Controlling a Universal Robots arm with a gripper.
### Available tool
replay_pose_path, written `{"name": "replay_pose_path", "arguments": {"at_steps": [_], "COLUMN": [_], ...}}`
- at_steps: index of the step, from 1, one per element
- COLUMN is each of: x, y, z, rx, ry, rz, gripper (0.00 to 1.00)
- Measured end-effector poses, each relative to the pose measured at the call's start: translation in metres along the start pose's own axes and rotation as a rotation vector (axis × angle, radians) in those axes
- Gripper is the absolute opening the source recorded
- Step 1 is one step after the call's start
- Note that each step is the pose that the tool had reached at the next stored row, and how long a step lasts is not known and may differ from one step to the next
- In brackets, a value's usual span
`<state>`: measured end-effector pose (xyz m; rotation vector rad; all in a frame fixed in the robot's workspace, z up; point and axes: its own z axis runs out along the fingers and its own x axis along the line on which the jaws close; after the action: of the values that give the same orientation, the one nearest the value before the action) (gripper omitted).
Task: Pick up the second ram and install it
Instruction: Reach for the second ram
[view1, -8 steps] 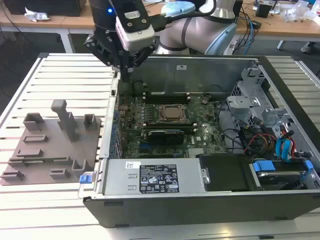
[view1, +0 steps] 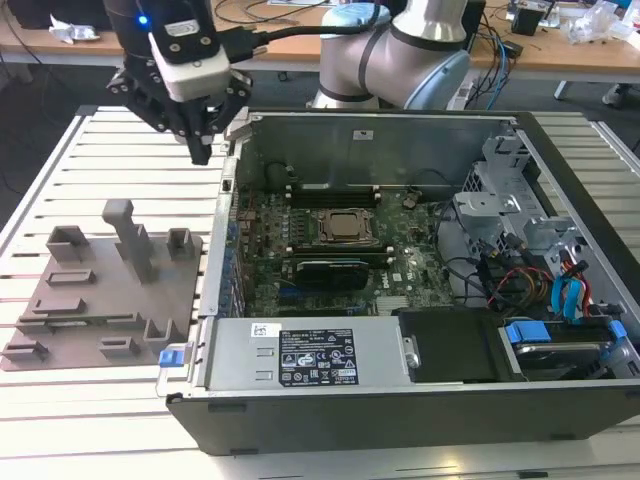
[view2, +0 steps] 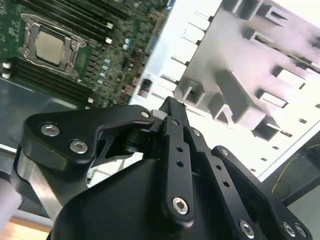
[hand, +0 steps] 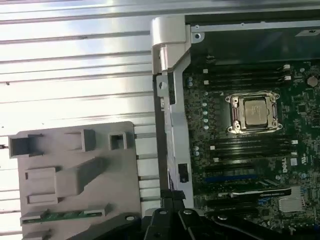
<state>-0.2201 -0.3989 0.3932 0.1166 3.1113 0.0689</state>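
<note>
- The second ram (hand: 62, 216) sits low in a slot of the grey tray (hand: 75, 165), with only its green edge showing in the first wrist view. As I judge it, a descent slightly off line would land the fingers on the slot's walls or on the tray's upright blocks, not around the stick.
- A thin, flat board offers little to pinch. A grip away from its middle could let it tilt or slip on the lift, and if it binds in the slot the tray might rise with it.
- The wall of the computer case (view1: 380, 118) stands between the tray and the motherboard (hand: 240, 165). A low sideways carry could knock the stick against that wall.
- The memory slots lie close on either side of the CPU socket (hand: 252, 112). A stick brought in tilted or off the slot line would likely jam rather than seat — and pressing on it could strain the board.
- Pose: the arm (view1: 400, 55) reaches across from behind the case, and the gripper (view1: 203, 152) hangs pointing down over the slatted tabletop (view1: 100, 170), above the gap between tray and case.
- The gripper is raised clear of both and is well apart from the ram.
- In the second wrist view the fingers (view2: 172, 130) look drawn together, tips meeting, with nothing held between them.
</note>
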Motion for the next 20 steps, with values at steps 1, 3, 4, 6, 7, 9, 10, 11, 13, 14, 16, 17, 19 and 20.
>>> {"name": "replay_pose_path", "arguments": {"at_steps": [1, 3, 4, 6, 7, 9, 10, 11, 13, 14, 16, 17, 19, 20], "x": [0.0115, 0.0350, 0.0472, 0.0611, 0.0688, 0.0799, 0.0834, 0.0866, 0.0934, 0.0965, 0.1079, 0.1163, 0.1242, 0.1267], "y": [-0.0009, -0.0026, -0.0036, -0.0046, -0.0052, -0.0060, -0.0064, -0.0073, -0.0096, -0.0106, -0.0142, -0.0168, -0.0194, -0.0204], "z": [-0.0003, -0.0007, -0.0009, -0.0012, -0.0013, -0.0015, -0.0014, -0.0014, -0.0013, -0.0012, -0.0003, 0.0009, 0.0027, 0.0046], "rx": [0.0000, -0.0001, -0.0001, -0.0001, -0.0002, -0.0001, -0.0001, -0.0002, -0.0001, -0.0001, -0.0001, -0.0002, -0.0001, -0.0002], "ry": [-0.0004, -0.0008, -0.0010, -0.0015, -0.0018, -0.0019, -0.0019, -0.0021, -0.0020, -0.0020, -0.0020, -0.0020, -0.0020, -0.0021], "rz": [0.000, 0.000, 0.000, 0.000, 0.000, 0.000, 0.000, 0.000, 0.000, 0.000, 0.000, 0.000, 0.000, 0.000], "gripper": [0.10, 0.10, 0.10, 0.10, 0.10, 0.10, 0.10, 0.10, 0.10, 0.10, 0.10, 0.10, 0.10, 0.10]}}
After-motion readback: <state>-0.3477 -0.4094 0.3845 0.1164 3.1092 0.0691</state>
